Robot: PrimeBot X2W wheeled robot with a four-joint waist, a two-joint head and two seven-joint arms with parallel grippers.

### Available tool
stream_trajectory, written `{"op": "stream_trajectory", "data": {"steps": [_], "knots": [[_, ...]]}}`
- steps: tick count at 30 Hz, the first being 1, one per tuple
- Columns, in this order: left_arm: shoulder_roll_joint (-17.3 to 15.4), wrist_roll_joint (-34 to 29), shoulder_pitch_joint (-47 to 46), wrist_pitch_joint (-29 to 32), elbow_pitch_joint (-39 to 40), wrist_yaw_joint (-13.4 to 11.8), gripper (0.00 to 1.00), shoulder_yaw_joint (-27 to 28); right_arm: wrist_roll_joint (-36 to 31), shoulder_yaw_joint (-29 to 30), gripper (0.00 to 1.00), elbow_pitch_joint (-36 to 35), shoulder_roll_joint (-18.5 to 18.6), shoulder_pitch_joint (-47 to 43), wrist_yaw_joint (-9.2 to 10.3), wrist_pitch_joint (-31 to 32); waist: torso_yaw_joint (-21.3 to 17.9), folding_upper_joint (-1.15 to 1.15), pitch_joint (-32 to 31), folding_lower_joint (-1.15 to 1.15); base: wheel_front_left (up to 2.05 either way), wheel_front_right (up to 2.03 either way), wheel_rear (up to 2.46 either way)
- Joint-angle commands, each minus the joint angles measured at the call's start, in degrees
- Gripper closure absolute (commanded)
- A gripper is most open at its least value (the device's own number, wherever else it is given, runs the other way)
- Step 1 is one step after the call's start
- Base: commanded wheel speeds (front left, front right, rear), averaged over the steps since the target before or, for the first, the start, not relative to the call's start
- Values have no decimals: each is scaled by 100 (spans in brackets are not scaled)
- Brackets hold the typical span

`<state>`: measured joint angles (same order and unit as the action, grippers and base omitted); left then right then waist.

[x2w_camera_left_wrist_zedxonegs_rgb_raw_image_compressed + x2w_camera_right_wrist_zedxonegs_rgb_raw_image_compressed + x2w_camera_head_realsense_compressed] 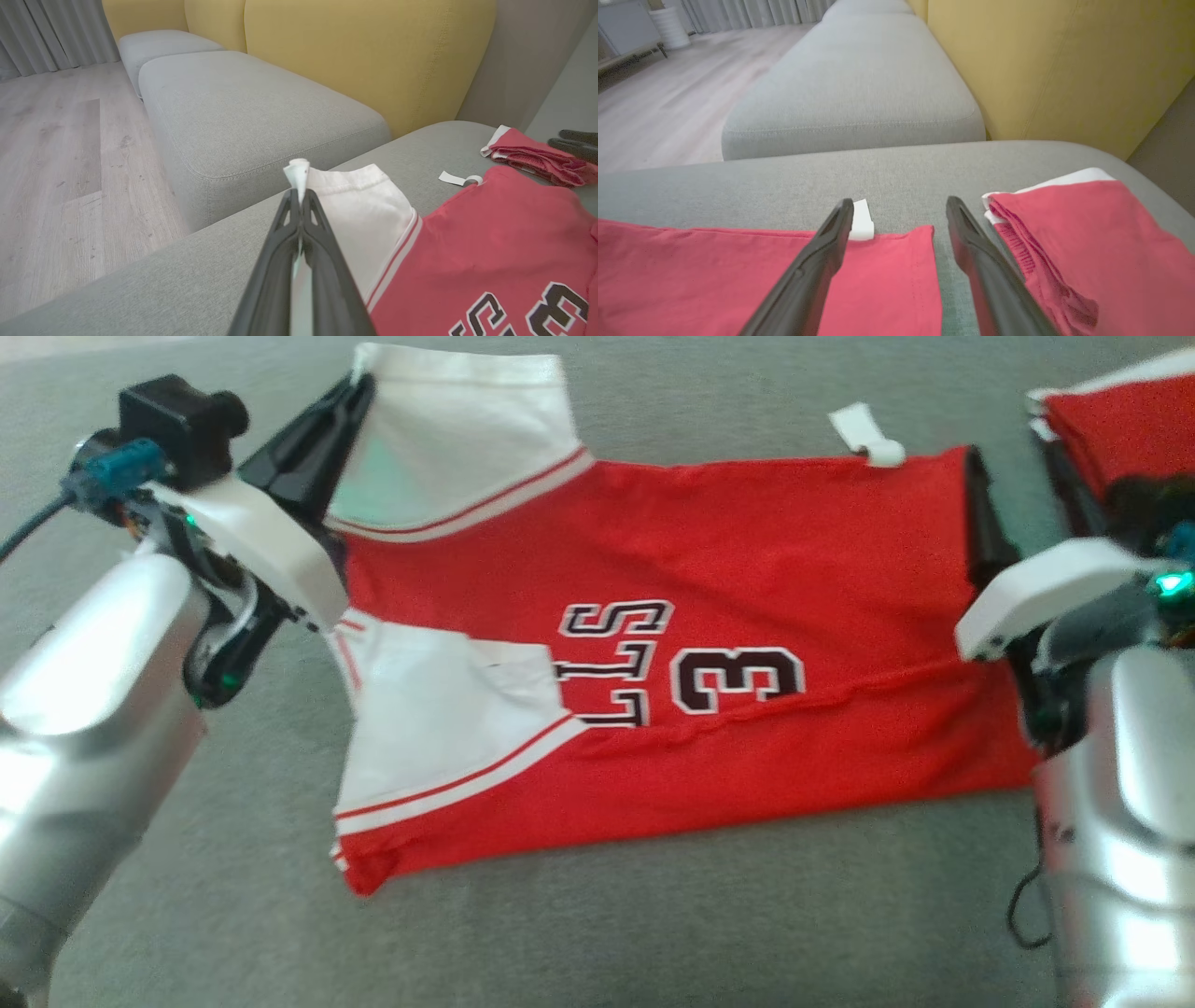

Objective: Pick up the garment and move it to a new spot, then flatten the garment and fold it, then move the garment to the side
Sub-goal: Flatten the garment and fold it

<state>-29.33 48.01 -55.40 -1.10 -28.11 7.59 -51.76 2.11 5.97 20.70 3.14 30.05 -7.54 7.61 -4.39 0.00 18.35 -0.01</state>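
Observation:
The garment (747, 616) is a red jersey with white sleeves and the number 3, lying flat on a grey sofa cushion (597, 933). My left gripper (359, 383) is shut on the edge of its far white sleeve (355, 210); in the left wrist view a curl of white cloth sticks out past the closed fingertips (292, 198). My right gripper (900, 207) stands open over the garment's far right corner (896, 261), one finger on each side of the hem's edge. A white tag (861, 224) lies at that hem.
A second folded red and white garment (1120, 429) lies at the right, close to my right gripper. Behind the cushion rises a yellow backrest (364, 60). Another grey seat (252, 116) adjoins, with wooden floor (56, 163) beyond the edge.

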Motion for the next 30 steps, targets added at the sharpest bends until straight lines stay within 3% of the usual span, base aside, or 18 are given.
{"op": "stream_trajectory", "data": {"steps": [1, 10, 21, 22, 23, 24, 25, 30], "knots": [[-271, -4, -144, -53, 235, -12, 100, 211, 4, -15, 0, -16, 82, 290, 5, 153, 267, 0, -40, 1, 0, 0, 0], [-250, -73, 24, 56, 1015, -79, 100, 11, -559, 619, 0, 1738, 615, 1215, 5, 804, 715, 0, 181, 1, 0, 0, 0], [-162, -88, -127, 123, 1197, -108, 100, -34, -1135, 799, 0, 3032, 759, 1911, 5, 687, 864, 0, 429, 1, 0, 0, 0], [-167, -86, -137, 126, 1177, -109, 100, -32, -1172, 756, 8, 3133, 768, 1960, 5, 690, 866, 0, 439, 1, 0, 0, 0], [-167, -86, -137, 126, 1177, -109, 100, -32, -1172, 756, 8, 3133, 768, 1960, 5, 690, 866, 0, 439, 1, 0, 0, 0], [-171, -83, -145, 129, 1153, -112, 100, -29, -1208, 710, 71, 3216, 783, 2011, 5, 673, 865, 0, 445, 1, 0, 0, 0], [-175, -76, -153, 131, 1122, -118, 100, -22, -1237, 661, 100, 3277, 804, 2071, 5, 633, 861, 0, 448, 1, 0, 0, 0], [-243, -73, -233, 80, 831, -214, 100, 76, -1142, 505, 100, 3421, 828, 2439, 5, 198, 762, 0, 402, 1, 0, 0, 0]]}}
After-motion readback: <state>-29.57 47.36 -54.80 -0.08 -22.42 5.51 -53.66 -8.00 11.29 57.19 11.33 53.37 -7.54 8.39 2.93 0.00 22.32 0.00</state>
